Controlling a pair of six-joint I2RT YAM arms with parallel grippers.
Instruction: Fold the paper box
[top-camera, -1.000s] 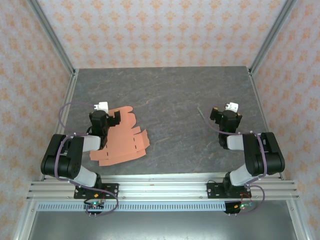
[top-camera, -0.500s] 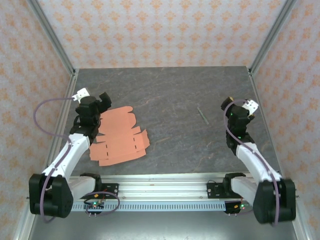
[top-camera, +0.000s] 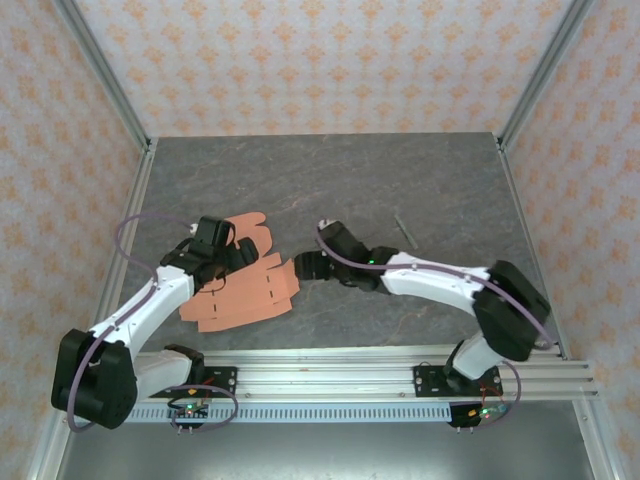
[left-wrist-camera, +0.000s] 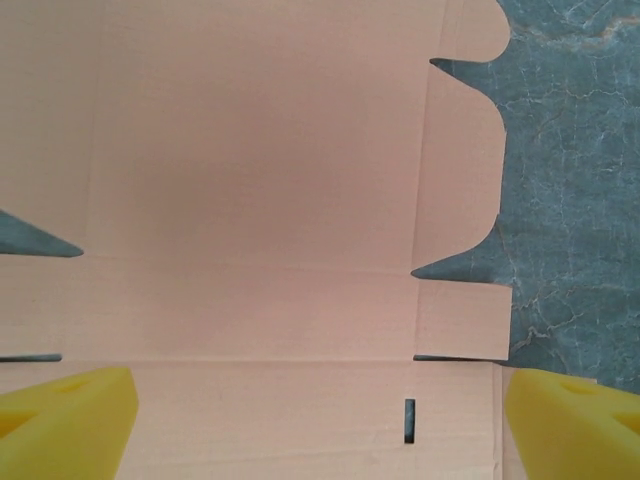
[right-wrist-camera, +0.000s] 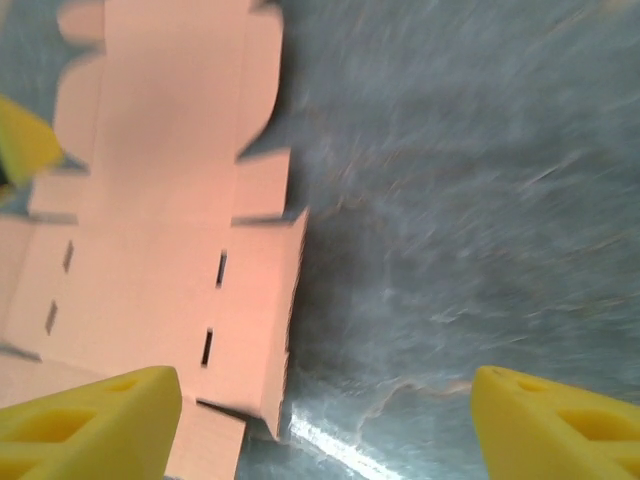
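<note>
Big swing inward by the right arm since half a second ago, from the table's right side to the sheet's right edge. Shorter reach by the left arm, from the sheet's far-left corner onto its far part. Sheet in the same spot.

Dark stone-look table (top-camera: 430, 180), patterned walls on three sides. Salmon paper box (top-camera: 235, 290) on the near-left part of the table, lying as a flat die-cut sheet. Rounded tabs at the far end, slots and notches along the sides, crease lines plain in the left wrist view.

Wide-open left pincer (left-wrist-camera: 315, 425), one yellow pad over card, the other at the sheet's side edge, gripping nothing. Likewise wide-open right pincer (right-wrist-camera: 325, 425), one pad above the sheet's right flap, the other above bare table, gripping nothing. Contact with the card not tellable. Thin grey stick (top-camera: 404, 230) well apart to the right.

Progress, as a judgement: barely begun. No panel raised, no tab tucked, no wall standing. Left to do: all of it, meaning creasing side panels up, folding end flaps, tucking tabs into slots, closing. Likely step in hand: pinning the sheet on one side and taking a flap on the other for the first fold.
</note>
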